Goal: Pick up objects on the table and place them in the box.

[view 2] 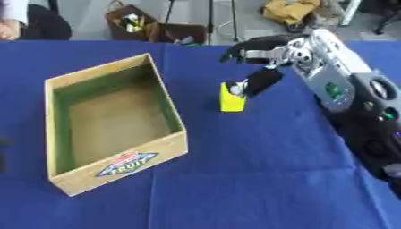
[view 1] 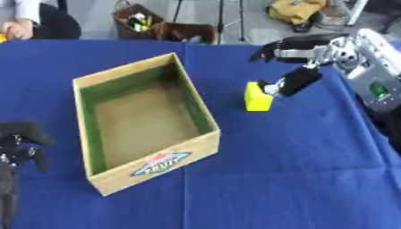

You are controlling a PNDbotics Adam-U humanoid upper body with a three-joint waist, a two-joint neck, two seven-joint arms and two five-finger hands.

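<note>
Beside box, yellow block, upright

A blue cloth covers the table. Beyond its far edge, on the grey floor, stand a brown open bag and a yellow bundle.

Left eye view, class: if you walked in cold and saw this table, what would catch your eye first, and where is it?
Probably the yellow block, bright against the blue cloth, right of centre, with the right hand reaching down from the upper right and its thumb against the block's side. Next comes the open box, empty, left of centre with a label on its near wall. The left hand rests at the left edge.
</note>
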